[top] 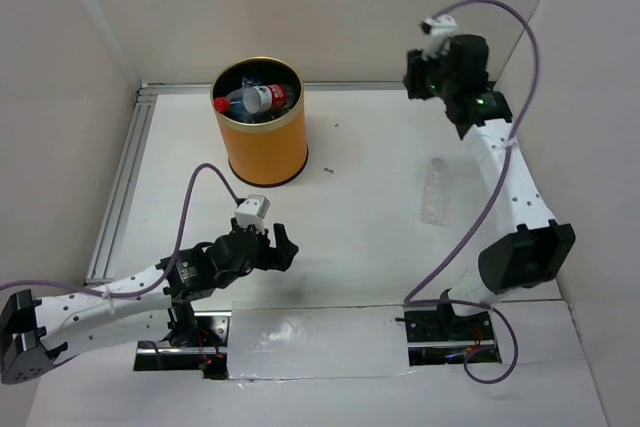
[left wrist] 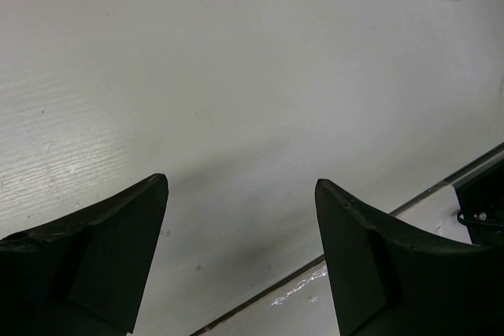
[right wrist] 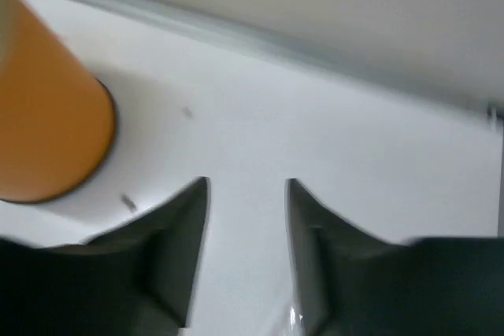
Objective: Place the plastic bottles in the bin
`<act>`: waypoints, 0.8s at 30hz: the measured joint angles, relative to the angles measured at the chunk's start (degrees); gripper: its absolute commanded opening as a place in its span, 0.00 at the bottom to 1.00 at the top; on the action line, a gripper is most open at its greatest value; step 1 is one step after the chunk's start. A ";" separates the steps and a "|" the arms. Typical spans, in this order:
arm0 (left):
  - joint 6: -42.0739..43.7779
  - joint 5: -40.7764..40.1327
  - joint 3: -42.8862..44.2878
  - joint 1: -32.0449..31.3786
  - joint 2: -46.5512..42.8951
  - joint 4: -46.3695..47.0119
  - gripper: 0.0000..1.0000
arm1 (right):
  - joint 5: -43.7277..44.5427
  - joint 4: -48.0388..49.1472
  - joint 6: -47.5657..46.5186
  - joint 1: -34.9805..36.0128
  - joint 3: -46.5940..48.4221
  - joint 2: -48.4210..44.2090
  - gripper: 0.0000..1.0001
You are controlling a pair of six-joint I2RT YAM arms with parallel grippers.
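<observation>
Most of the job looks done. The tall orange round bin (top: 262, 152) stands at the back of the white counter (top: 370, 247). Inside its dark hole lies a clear plastic bottle with a red cap and red label (top: 256, 99). There seem to be more bottles under it, but it is too dark in there to count them.

One thing is left out. A small clear plastic bottle (top: 433, 190) lies flat on its side on the counter, well apart from the bin and close beside the right arm. I see no other bottle on the counter, so I think this is the last one to go in.

The left tool (top: 283, 247) sits low near the front of the counter. Its two fingers are spread wide and nothing is between them. The left wrist view shows only bare counter under it, with a bit of the clear bottle far off in the corner.

The right tool (top: 412, 72) is up at the back, between the bin and the wall. Its fingers have a narrow gap and hold nothing. It is past the clear bottle, not over it.
</observation>
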 measured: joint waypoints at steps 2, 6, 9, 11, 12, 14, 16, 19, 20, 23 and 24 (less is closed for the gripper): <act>0.13 0.09 -0.50 -0.17 1.60 1.40 0.89 | 1.25 -4.20 -0.55 -7.48 -6.54 -2.25 0.75; 0.57 0.92 -0.55 -0.17 5.81 3.76 0.89 | 1.75 -9.68 -1.11 -14.47 -19.26 -2.27 1.00; 1.73 1.88 0.26 -0.13 9.33 4.44 0.89 | 0.04 -14.08 -1.09 -17.33 -24.37 0.09 1.00; 1.97 2.38 0.83 -0.13 10.80 5.05 0.89 | -0.76 -15.04 -0.87 -18.71 -25.38 2.40 1.00; 2.01 2.62 0.94 -0.13 11.10 5.49 0.89 | -0.85 -15.10 -0.79 -19.43 -25.55 3.69 1.00; 2.12 2.97 1.07 -0.13 11.15 6.10 0.89 | -0.74 -14.84 -0.46 -20.31 -25.70 6.69 1.00; 2.10 3.19 1.07 -0.13 11.26 6.67 0.89 | -0.70 -14.25 -0.02 -20.87 -26.43 9.66 1.00; 2.03 3.48 1.07 -0.13 11.28 6.73 0.89 | -0.98 -14.08 0.63 -20.79 -27.19 13.51 0.90; 1.92 3.48 1.07 -0.13 11.23 6.71 0.89 | -1.05 -14.05 0.85 -20.65 -27.19 14.80 0.82; 1.68 3.43 1.03 -0.13 10.38 6.32 0.89 | -1.73 -14.08 1.22 -20.22 -26.36 17.79 0.35; 1.57 3.39 0.94 -0.13 9.70 6.12 0.89 | -2.27 -14.21 0.92 -20.17 -25.57 17.81 0.28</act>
